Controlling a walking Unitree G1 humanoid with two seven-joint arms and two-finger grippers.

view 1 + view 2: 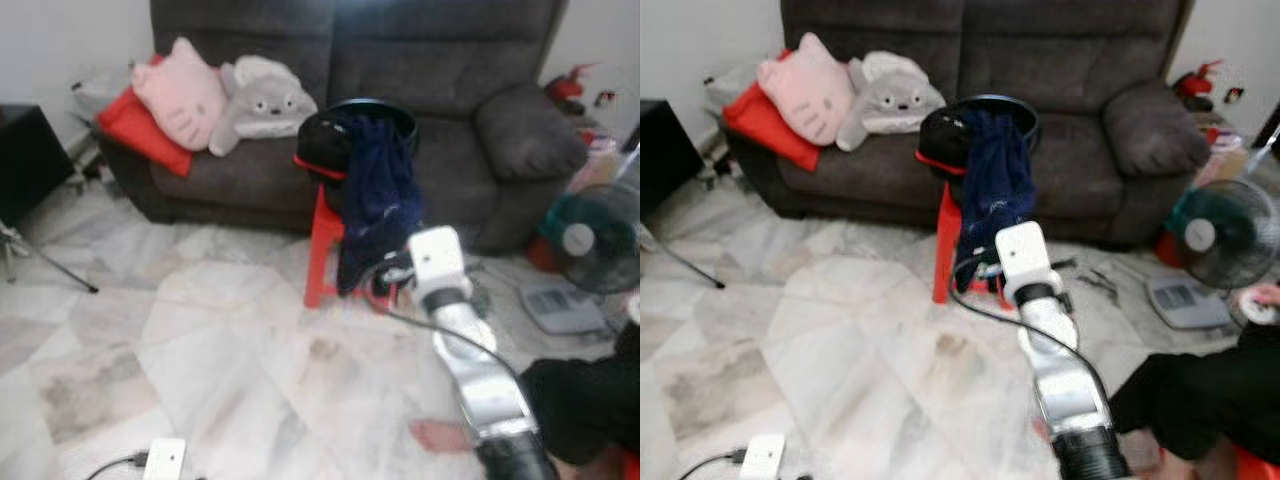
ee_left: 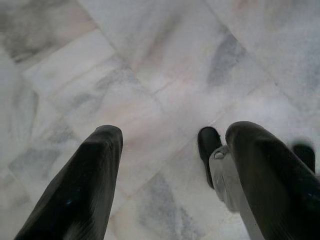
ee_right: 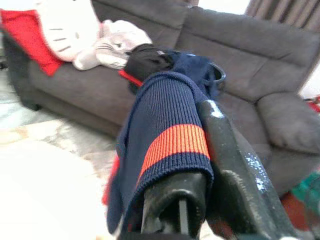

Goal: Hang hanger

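navy knit garment with an orange band across it is draped over the right hand, with one black finger under the fold and the other outside it, so the cloth is pinched between them. the right arm reaches forward over the pale marble floor toward a red stool just in front of the dark grey sofa. on the stool sits a dark round basket with more navy fabric spilling down its front, and a black bag with a red edge leans at its left side. can't make out a hanger anywhere, it may be hidden under the cloth. on the sofa's left end there's a pink cat plush and a grey plush beside it, on a red cushion. a green fan stands on the right near a scale, and a person's bare foot is on the floor by the arm. the left hand hangs over bare marble, fingers spread apart with nothing between them.
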